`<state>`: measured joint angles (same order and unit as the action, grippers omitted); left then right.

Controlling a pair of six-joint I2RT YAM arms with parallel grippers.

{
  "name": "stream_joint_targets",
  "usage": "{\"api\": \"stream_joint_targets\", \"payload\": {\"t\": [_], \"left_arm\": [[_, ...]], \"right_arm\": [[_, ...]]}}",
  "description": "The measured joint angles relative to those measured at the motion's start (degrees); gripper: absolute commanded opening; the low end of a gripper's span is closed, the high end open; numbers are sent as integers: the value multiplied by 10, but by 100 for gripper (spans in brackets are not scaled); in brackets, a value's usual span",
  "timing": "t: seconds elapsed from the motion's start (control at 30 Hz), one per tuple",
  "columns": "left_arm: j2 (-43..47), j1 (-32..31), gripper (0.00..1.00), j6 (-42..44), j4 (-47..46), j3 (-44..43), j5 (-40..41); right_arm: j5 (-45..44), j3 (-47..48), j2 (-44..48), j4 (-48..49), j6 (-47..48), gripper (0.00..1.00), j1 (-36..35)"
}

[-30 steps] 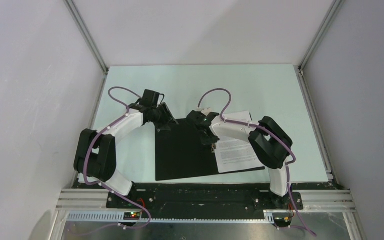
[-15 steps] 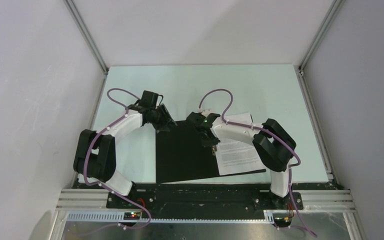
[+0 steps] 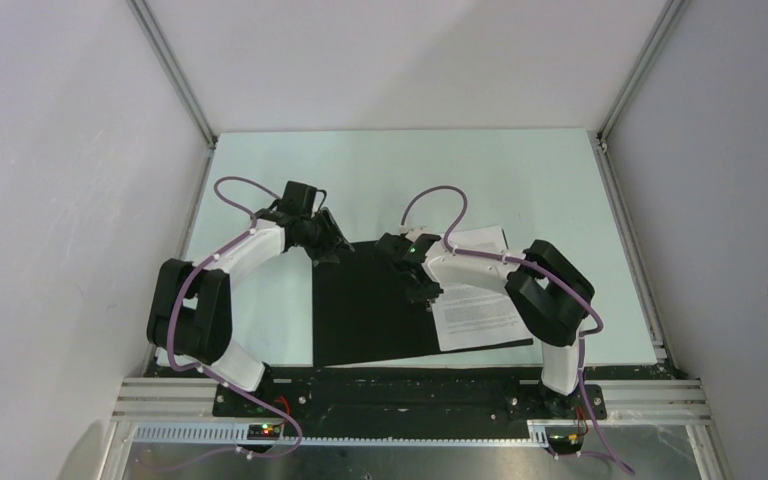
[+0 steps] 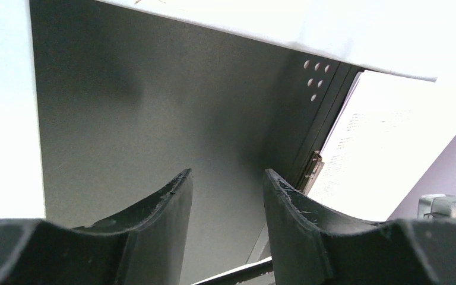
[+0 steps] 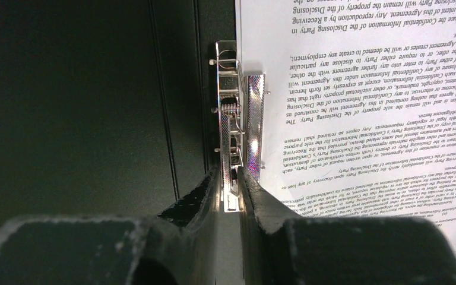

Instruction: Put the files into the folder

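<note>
Open folder with files on its 3 o'clock half. Right gripper clamped on the metal clip; left gripper parted, empty, at 10 o'clock corner.

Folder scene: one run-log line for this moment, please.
open black-inside folder: flat | printed white paper sheets: right half, under silver metal clip | right gripper: shut on clip | left gripper: open, above left half

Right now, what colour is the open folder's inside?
Black inside the flat open folder; shows best in the right wrist view.

Folder open flat, black inside up; files on right half beside metal clip.
</note>
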<state>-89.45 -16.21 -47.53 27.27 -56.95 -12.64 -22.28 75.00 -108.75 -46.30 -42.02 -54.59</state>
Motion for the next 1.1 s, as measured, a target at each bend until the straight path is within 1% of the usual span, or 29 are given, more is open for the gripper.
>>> {"api": "stream_joint_targets", "payload": {"t": [0.2,0.33,0.47,0.7,0.8,0.83,0.9,0.97,1.03,1.07,1.1], "left_arm": [[0,0,52,0,0,0,0],[0,0,52,0,-1,2,0],[0,1,53,0,-1,11,0],[35,22,55,8,-1,45,5],[54,36,61,16,-1,61,9],[60,39,64,17,-2,68,11],[71,44,68,22,-1,80,15],[80,48,70,27,-1,94,18],[89,54,71,31,1,105,20],[96,59,71,32,4,111,20],[103,64,71,35,5,116,20]], "right_arm": [[10,-7,0,8,0,20,1],[17,-7,0,9,0,15,4],[20,-9,0,10,1,12,7],[20,-9,-2,11,6,15,9],[24,-8,-2,12,9,11,11],[27,-8,-3,12,12,11,12],[31,-6,-5,11,17,13,14],[36,-4,-7,10,22,17,17],[40,-3,-9,10,26,18,19],[43,-3,-9,10,28,18,20],[45,-3,-9,11,30,15,22]]}}
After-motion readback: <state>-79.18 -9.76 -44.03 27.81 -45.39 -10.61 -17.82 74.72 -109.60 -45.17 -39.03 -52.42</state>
